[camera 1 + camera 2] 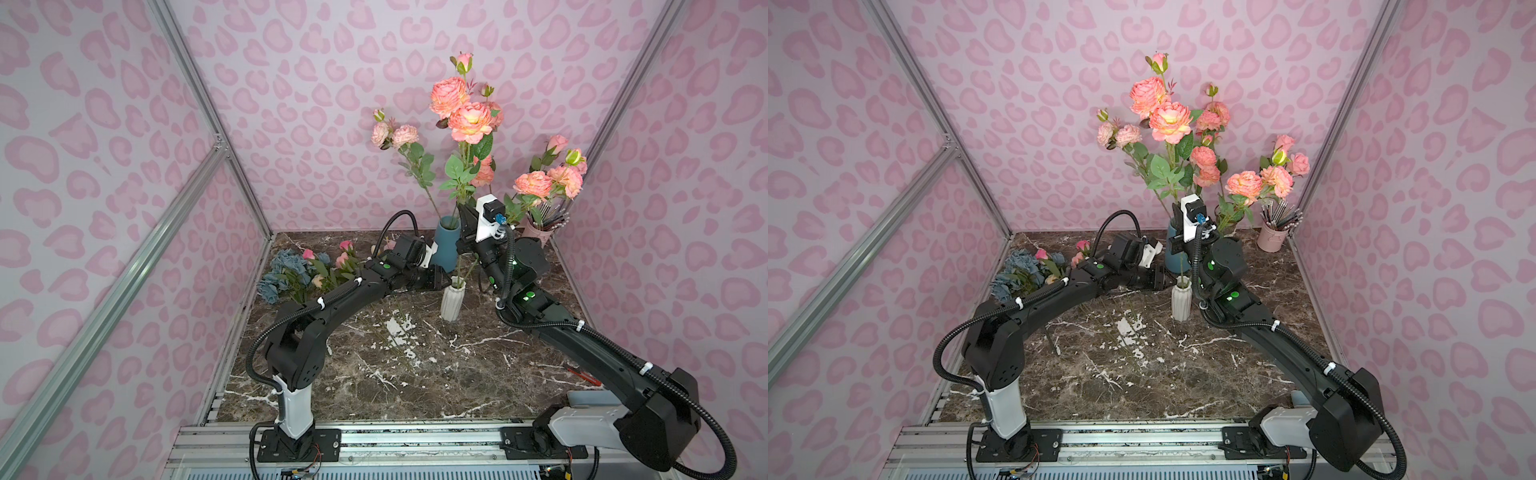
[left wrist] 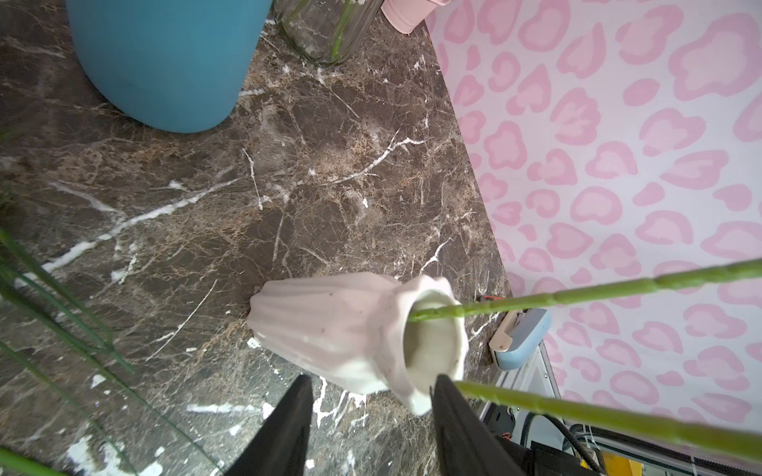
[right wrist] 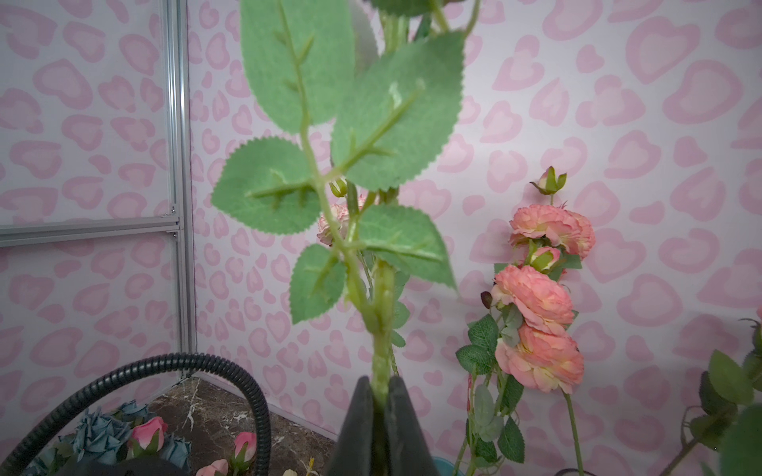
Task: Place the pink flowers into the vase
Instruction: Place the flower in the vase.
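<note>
Pinching pink flowers (image 1: 471, 121), right fingers (image 3: 358, 428); stem in vase (image 2: 350, 329) mouth.

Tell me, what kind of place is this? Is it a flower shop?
Probably a robot practice booth, not a shop: two robot arms bolted to a metal rail, pink-patterned walls on an aluminium frame, and pink flowers.

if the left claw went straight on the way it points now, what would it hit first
The white vase: it sits right ahead of the left claw, whose jaws are open. How near is hard to tell.
</note>
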You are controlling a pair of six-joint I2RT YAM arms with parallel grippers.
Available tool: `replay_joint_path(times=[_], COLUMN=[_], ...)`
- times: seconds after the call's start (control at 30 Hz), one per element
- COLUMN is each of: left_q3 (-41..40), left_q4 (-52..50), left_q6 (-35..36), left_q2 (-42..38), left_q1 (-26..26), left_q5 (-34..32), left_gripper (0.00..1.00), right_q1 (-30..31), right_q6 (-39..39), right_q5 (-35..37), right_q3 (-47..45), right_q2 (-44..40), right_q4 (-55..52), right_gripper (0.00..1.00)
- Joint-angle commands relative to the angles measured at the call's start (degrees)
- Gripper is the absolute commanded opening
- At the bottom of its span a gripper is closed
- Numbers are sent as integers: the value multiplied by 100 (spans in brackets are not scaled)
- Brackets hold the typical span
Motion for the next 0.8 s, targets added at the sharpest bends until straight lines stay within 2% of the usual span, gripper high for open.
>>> replay_joint_path(times=[0.0,0.4,0.77], left_q3=[88,80,74], left_q4=[239,94,66], left_q6=[55,108,114], left_q2=[41,76,77], left_q1=[6,10,7], left_q5=[40,-53,-92], left_gripper=[51,51,50], right_q1=[-52,-81,-75], right_q6=[106,157,323], right_q5=[-133,-275,-240], right_q3=[47,164,-178], right_q2=[46,-25,-10], right_q4=[242,222,253], right_gripper=[0,0,0])
